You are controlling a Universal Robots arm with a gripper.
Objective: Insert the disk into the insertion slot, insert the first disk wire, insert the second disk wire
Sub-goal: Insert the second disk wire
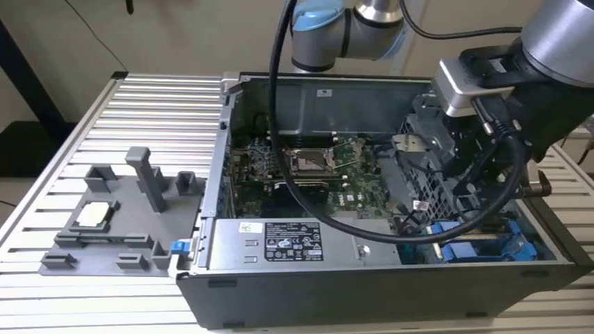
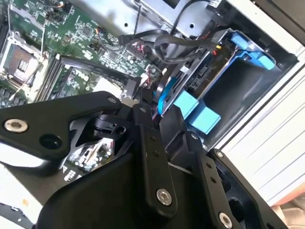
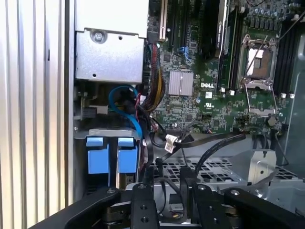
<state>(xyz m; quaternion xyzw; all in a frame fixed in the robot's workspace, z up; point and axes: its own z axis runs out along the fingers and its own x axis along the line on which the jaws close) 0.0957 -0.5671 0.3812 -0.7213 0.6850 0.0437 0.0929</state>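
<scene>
The disk's bright blue carrier (image 1: 483, 245) sits low in the insertion slot of the grey metal drive cage (image 1: 422, 149), at the exterior view's right end of the open computer case. In both wrist views its two blue end tabs (image 3: 112, 155) (image 2: 195, 112) stick out of the cage. My gripper (image 3: 167, 191) (image 2: 158, 114) hangs just above the cage beside those tabs. Black wires with labelled plugs (image 3: 174, 140) lie loose by the case's perforated end panel close to it. A light blue wire (image 3: 125, 107) loops beside the carrier.
The case (image 1: 371, 292) stands on a slatted aluminium table (image 1: 139, 111). A grey power-supply box (image 1: 297, 243) lies along its front, and the green motherboard (image 1: 307, 167) fills the middle. A thick black arm cable (image 1: 307, 202) droops across the board. A grey fixture (image 1: 121, 216) stands outside the case.
</scene>
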